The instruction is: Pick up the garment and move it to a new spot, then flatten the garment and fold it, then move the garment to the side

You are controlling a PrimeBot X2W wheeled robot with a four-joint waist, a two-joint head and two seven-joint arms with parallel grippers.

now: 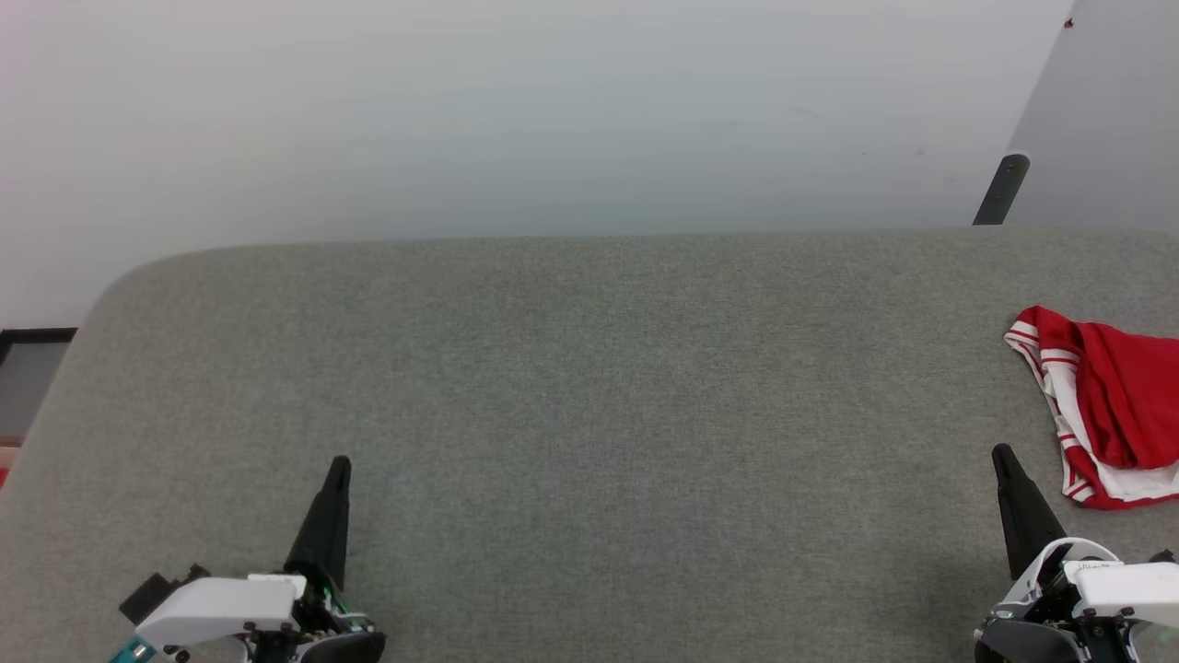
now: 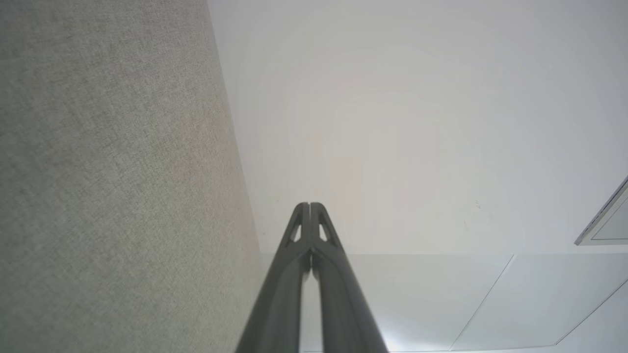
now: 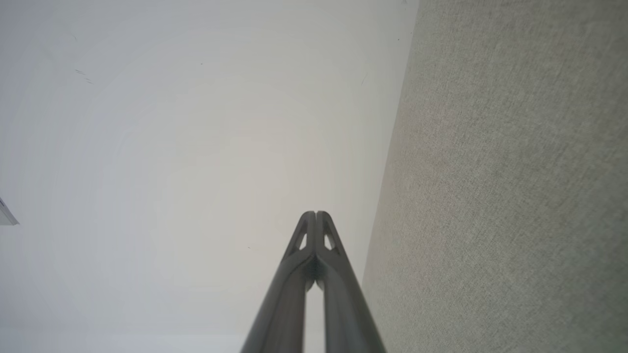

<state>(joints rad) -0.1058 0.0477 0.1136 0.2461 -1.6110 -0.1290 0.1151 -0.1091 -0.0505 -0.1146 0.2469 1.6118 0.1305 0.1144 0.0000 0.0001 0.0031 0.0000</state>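
The garment [image 1: 1119, 405] lies folded at the grey table's [image 1: 589, 387] right edge. Left gripper [image 1: 339, 468] and right gripper [image 1: 1002, 457] are clenched, holding nothing.

A grey woven-fabric surface [image 1: 589, 414] with a rounded corner at ten o'clock spans the head view. The garment [image 1: 1119, 396], red with white, red-striped trim, lies folded on it at three o'clock, cut off by the frame edge.
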